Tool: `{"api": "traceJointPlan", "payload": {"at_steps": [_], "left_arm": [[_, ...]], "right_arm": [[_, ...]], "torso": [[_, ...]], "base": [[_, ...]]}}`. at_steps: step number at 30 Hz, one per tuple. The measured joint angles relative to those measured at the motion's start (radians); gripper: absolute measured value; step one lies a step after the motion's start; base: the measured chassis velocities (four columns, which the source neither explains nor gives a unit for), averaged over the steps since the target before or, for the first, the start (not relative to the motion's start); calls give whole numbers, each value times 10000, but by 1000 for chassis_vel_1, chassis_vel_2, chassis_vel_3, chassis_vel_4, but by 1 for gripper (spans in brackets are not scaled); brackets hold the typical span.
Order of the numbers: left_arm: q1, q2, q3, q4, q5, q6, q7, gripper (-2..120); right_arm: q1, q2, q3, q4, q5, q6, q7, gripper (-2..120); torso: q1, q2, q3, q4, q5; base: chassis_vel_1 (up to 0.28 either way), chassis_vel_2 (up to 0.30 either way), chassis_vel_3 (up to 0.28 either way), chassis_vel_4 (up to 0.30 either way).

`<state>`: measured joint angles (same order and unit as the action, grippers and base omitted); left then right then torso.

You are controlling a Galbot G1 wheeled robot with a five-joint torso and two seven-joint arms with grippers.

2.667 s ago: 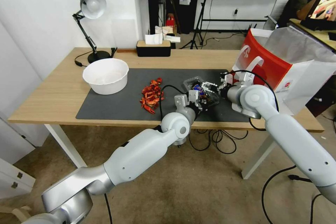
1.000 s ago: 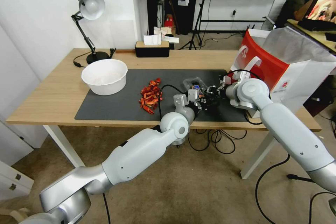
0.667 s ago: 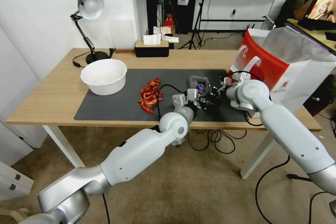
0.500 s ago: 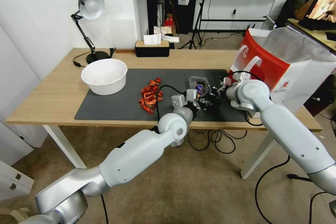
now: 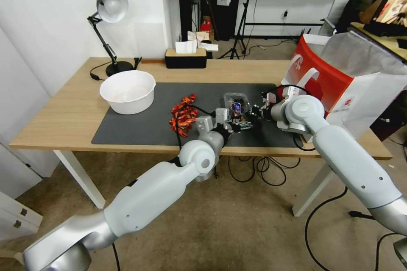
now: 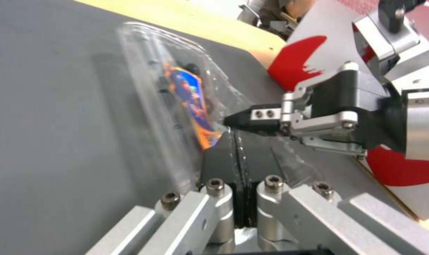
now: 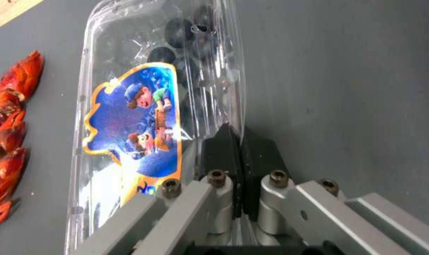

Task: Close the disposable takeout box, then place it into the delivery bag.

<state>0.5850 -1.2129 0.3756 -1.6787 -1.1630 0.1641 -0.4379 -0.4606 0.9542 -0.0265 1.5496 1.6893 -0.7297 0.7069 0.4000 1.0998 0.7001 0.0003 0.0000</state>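
Note:
The disposable takeout box (image 5: 235, 103) sits mid-right on the dark mat, a clear clamshell with a blue-and-orange label (image 7: 129, 124) and dark round pieces inside. The lid is folded down over the base; the box lies roughly flat. My left gripper (image 5: 234, 126) comes in from the near side, shut, its tips (image 6: 234, 136) over the box's near end, holding nothing. My right gripper (image 5: 253, 115) reaches from the right, shut (image 7: 235, 132) on the closed box's right edge; its tip (image 6: 233, 120) meets the left one. The delivery bag (image 5: 322, 78), red and white, stands open at the table's right end.
A pile of red crayfish shells (image 5: 183, 116) lies on the mat (image 5: 140, 127) just left of the box. Farther left is a white bowl (image 5: 128, 91). A desk lamp (image 5: 110, 6) and a tissue box (image 5: 185, 57) stand at the back edge.
The box has been folded shut and lies roughly flat. Both grippers and the box have shifted a little left on the mat; the left elbow has moved left.

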Motion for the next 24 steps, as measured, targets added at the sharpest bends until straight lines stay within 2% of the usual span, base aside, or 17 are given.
{"api": "traceJointPlan", "payload": {"at_steps": [13, 14, 16, 18, 19, 20, 23, 24], "left_arm": [[1330, 1272, -800, -1771, 563, -31, 278, 0], [1864, 1581, -1153, -2218, 933, -34, 290, 0], [2221, 1735, -1446, -2474, 1126, -33, 412, 0], [3188, 2047, -2214, -3102, 1509, 73, 899, 0], [4030, 2246, -2802, -3630, 1843, 103, 1196, 5], [4030, 2246, -2802, -3630, 1843, 103, 1196, 5], [5820, 2546, -4036, -4661, 2508, -22, 1460, 19], [5820, 2546, -4036, -4661, 2508, -22, 1460, 19]], "right_arm": [[49, 117, -14, -88, -84, 83, -148, 0], [6, 103, 60, 6, -84, 128, -222, 0], [-23, 69, 95, 107, -87, 150, -252, 0], [-117, -26, 243, 400, -111, 225, -328, 0], [-184, -70, 404, 586, -126, 276, -387, 0], [-184, -70, 404, 586, -126, 276, -387, 0], [-344, -202, 760, 1041, -320, 432, -672, 0], [-344, -202, 760, 1041, -320, 432, -672, 0]], "torso": [[0, 2, -2, -2, -1], [1, 2, -1, -3, 2], [2, 2, -1, -2, 0], [0, 2, -1, -1, -3], [0, 3, -2, -3, -3], [0, 3, -2, -3, -3], [-4, 3, -3, -2, 0], [-4, 3, -3, -2, 0]], "base": [[0, 0, 0, 0], [0, 0, 0, 0], [0, 0, 0, 0], [0, 0, 0, 0], [0, 0, 0, 0], [0, 0, 0, 0], [0, 0, 0, 0], [0, 0, 0, 0]]}}
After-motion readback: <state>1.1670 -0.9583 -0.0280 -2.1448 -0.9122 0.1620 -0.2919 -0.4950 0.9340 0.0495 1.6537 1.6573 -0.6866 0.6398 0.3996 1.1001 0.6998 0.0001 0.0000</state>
